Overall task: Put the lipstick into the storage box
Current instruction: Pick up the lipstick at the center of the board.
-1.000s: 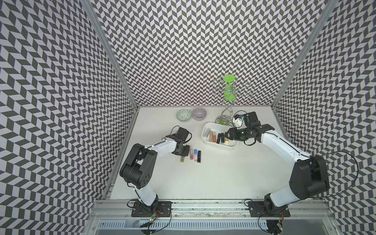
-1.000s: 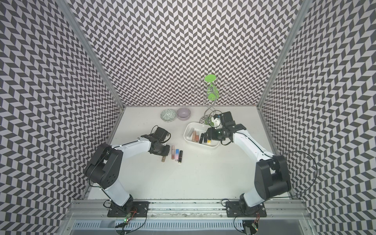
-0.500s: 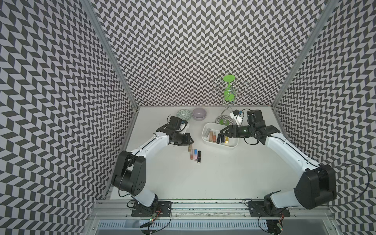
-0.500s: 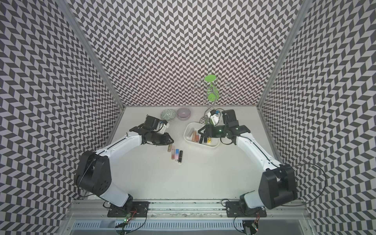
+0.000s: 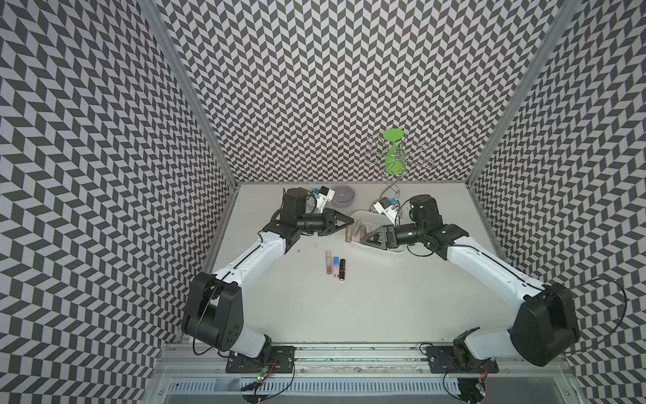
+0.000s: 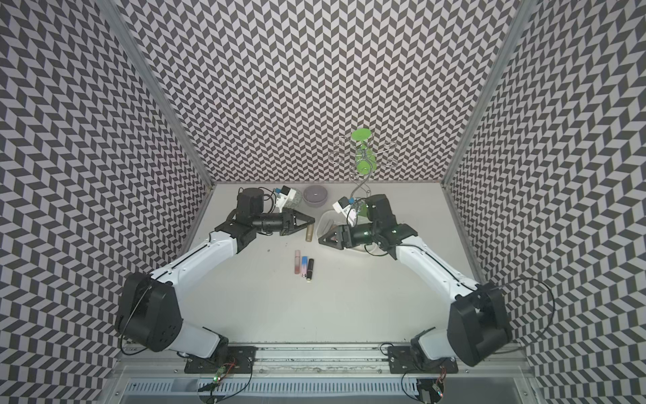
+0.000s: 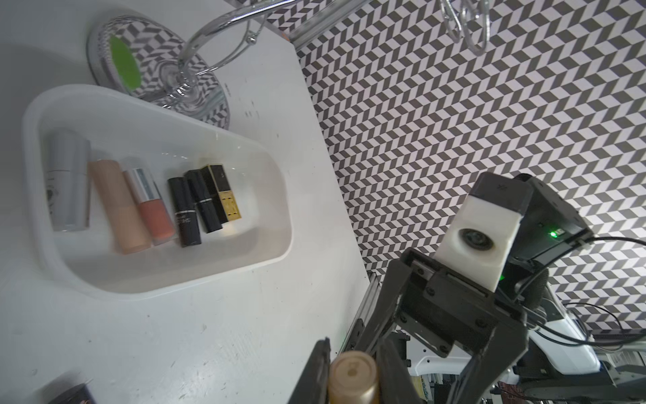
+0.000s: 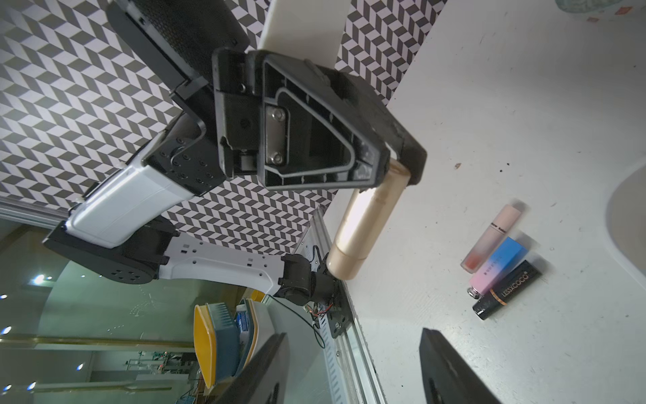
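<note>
Left gripper (image 8: 398,164) is clenched on one end of a pale gold lipstick (image 8: 363,224), so the tube hangs from the jaws by its cap end, lifted off the table (image 5: 384,297). In both top views it appears just beside the end of the storage box (image 7: 167,280), not yet over it. The right gripper (image 8: 353,334) faces it with jaws spread apart and nothing between them. Six tubes already lie side by side in the box, and three more lipsticks (image 5: 335,266) lie together on the table. The held tube looks like a light, rigid, glossy cylinder, so it will likely slip or swing in a pinch this near its end, and roll once it is set down. A hold across the middle of the barrel would probably steady it better. Laying it lengthwise in the bare part of the box should keep it from rolling.
</note>
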Robot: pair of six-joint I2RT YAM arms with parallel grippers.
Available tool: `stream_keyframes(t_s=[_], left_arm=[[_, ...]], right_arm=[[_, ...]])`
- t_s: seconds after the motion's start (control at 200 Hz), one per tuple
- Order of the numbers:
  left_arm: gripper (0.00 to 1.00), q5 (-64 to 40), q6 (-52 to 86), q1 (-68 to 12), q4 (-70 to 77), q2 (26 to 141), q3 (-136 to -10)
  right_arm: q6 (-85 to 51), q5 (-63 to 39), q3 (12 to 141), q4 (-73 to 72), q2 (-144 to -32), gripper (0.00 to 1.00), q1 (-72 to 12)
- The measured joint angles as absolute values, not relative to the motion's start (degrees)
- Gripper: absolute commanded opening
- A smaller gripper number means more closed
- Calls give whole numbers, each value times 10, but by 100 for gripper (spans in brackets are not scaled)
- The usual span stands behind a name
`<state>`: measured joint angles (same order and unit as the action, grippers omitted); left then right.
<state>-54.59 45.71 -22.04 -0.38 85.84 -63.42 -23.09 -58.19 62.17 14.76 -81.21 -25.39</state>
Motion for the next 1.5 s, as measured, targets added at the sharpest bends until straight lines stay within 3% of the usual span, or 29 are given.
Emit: stream_keyframes(t_s=[0.466,0.996,1.157,1.497], left_arm=[[23,-559,493,-227,34,858,-634],[23,-558,496,-233,39,858,-634],[23,-558,496,-233,38,858,-634],[23,-558,498,-235,42,847,-628]], right_arm=[[-277,-598,623,82,-829,68,-272],[-316,-593,646,29,-862,64,-293],[-334,-576,647,16,-865,58,-295],[-380,-542,646,-17,-867,34,-295]])
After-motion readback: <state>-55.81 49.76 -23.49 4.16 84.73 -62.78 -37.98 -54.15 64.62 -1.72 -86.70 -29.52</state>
